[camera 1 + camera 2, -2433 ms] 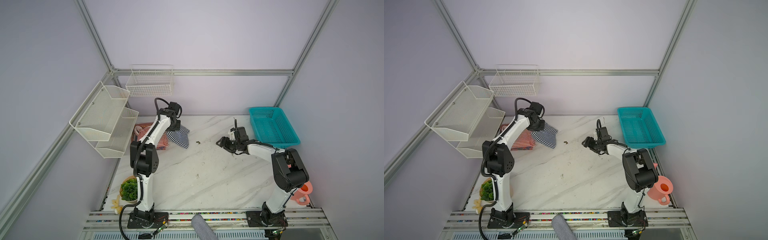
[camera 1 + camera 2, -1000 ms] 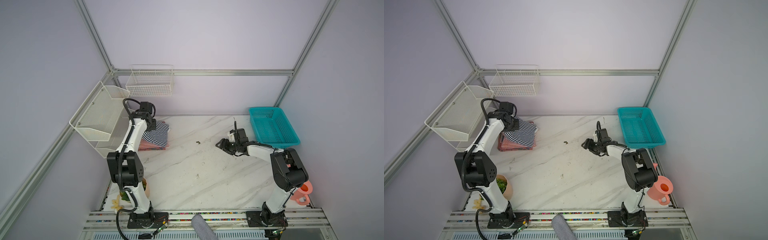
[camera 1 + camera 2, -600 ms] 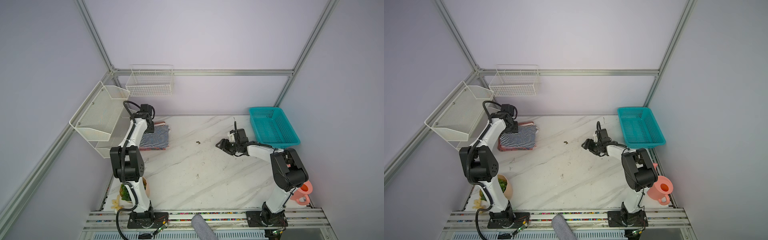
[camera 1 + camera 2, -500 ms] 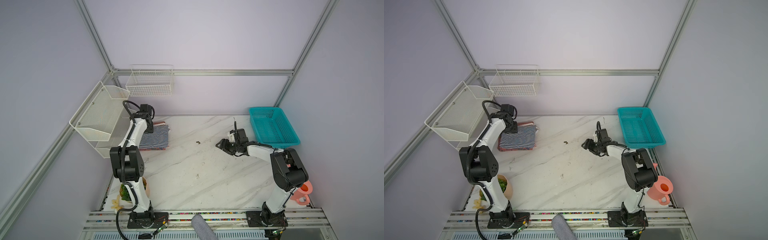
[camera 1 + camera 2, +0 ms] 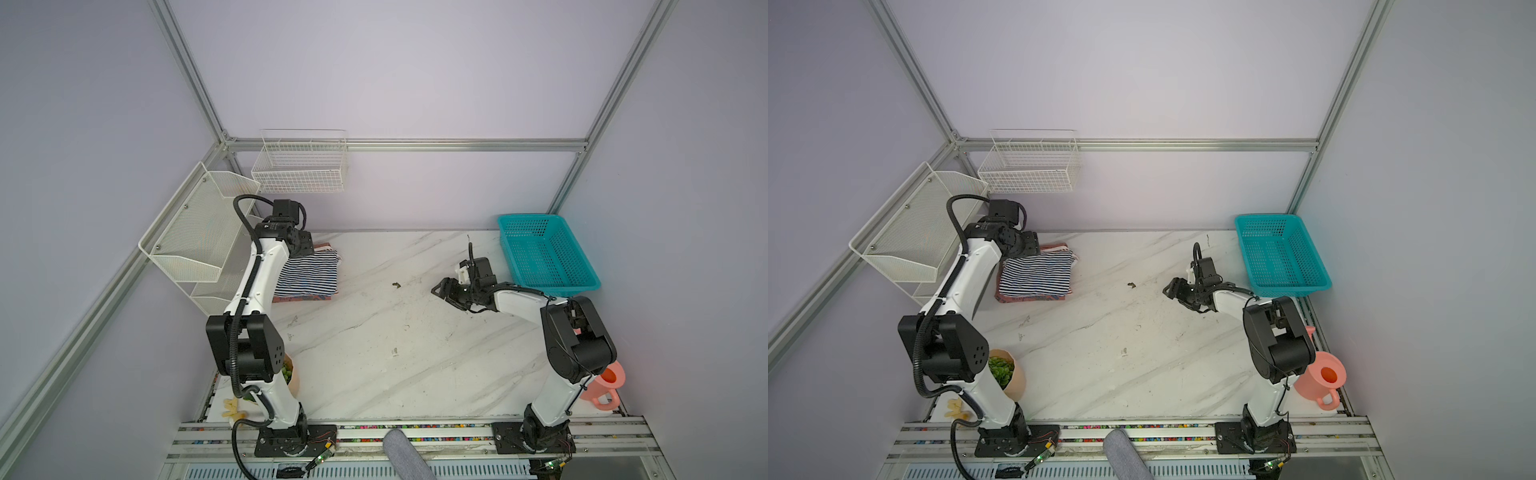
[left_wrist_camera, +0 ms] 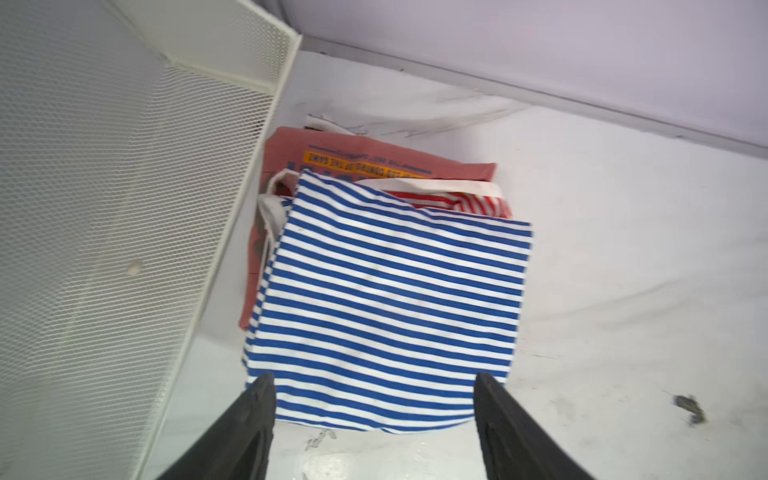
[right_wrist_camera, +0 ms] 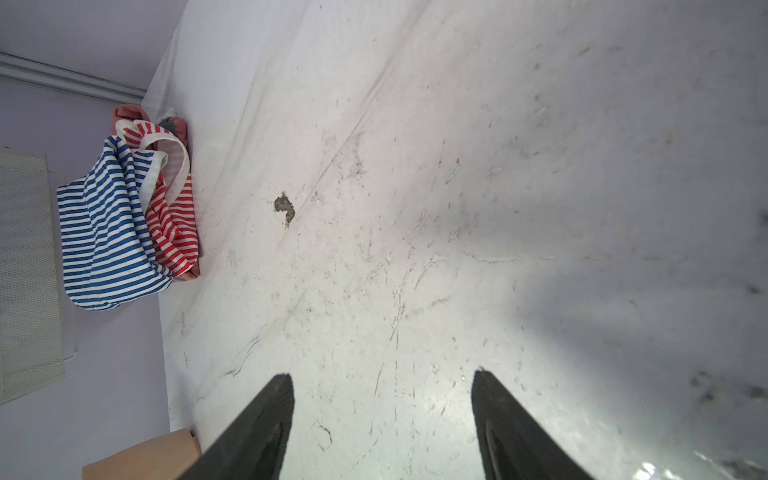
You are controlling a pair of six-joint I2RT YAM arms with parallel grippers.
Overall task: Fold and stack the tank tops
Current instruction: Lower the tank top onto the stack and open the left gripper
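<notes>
Apparently stacking is finishing: the navy-striped tank top (image 6: 395, 291) lies atop the red-striped top (image 6: 469, 203), left pincer (image 6: 374, 378) and right pincer (image 7: 380, 374) both apart.

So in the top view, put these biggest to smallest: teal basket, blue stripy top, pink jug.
1. teal basket
2. blue stripy top
3. pink jug: close behind, and nearer the camera, so unsure.

I count three garments in one pile: two striped tank tops, the navy top (image 5: 1036, 274) and the red top (image 6: 478, 203), plus one rust shirt (image 6: 374, 153). Two grippers, the left gripper (image 6: 374, 386) and the right gripper (image 7: 382, 382). One teal basket (image 5: 540, 249), one wire basket (image 5: 301, 174), one mesh rack (image 5: 191, 241), one plant (image 5: 1000, 370), one pink jug (image 5: 1325, 378).
</notes>
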